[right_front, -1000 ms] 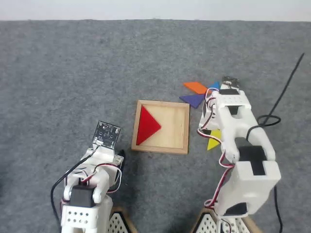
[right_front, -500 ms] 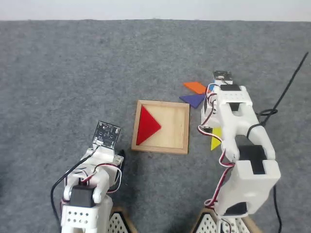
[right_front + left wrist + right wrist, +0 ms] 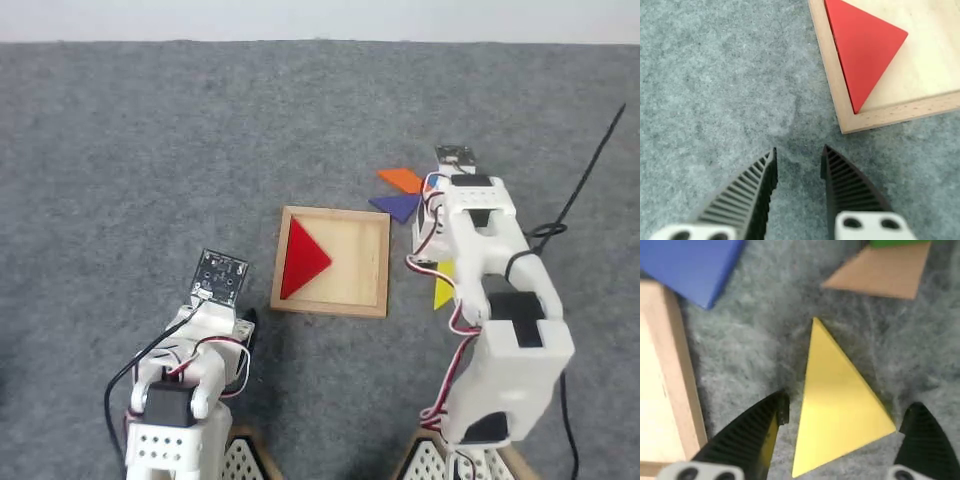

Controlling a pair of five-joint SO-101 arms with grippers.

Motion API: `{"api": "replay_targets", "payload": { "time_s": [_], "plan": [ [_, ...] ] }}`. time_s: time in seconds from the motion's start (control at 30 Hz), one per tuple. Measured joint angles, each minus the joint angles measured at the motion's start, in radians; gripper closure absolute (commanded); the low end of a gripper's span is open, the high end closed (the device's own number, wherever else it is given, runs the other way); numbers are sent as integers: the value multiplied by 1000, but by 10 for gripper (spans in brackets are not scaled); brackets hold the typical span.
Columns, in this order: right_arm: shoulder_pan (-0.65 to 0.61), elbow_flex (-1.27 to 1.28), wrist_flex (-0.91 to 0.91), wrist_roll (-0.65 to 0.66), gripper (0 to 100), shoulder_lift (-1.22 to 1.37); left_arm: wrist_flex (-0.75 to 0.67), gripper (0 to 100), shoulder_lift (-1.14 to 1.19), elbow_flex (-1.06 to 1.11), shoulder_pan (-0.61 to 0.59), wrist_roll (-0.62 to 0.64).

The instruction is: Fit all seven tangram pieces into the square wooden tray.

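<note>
The square wooden tray (image 3: 375, 262) lies mid-table with a red triangle (image 3: 300, 258) along its left side. An orange piece (image 3: 403, 180) and a purple piece (image 3: 397, 206) lie just beyond the tray's right far corner. A yellow triangle (image 3: 442, 288) peeks out from under the right arm (image 3: 485, 250). In the right wrist view my right gripper (image 3: 845, 412) is open, its fingers either side of the yellow triangle (image 3: 837, 400). My left gripper (image 3: 799, 155) is open over bare carpet, just off the tray's near left corner (image 3: 880, 117), by the red triangle (image 3: 865, 45).
The right wrist view also holds a blue piece (image 3: 695, 265), a tan-orange piece (image 3: 882, 272), a green edge (image 3: 900, 242) and the tray's rim (image 3: 675, 365) close beside the gripper. Grey carpet (image 3: 150, 150) covers the table, with open room to the left and far side.
The right arm has swung slightly left and away, covering a small blue piece beside the orange one. The left arm, the tray and the red triangle have not moved.
</note>
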Motion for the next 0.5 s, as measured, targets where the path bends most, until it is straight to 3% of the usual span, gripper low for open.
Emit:
{"api": "replay_targets", "payload": {
  "time_s": [0.27, 0.5],
  "plan": [
    [-3, -20, 6, -3, 641, 31, 0, 863, 0, 0, 0, 0],
    [-3, -31, 54, -110, 641, 32, 0, 863, 0, 0, 0, 0]
  ]
}}
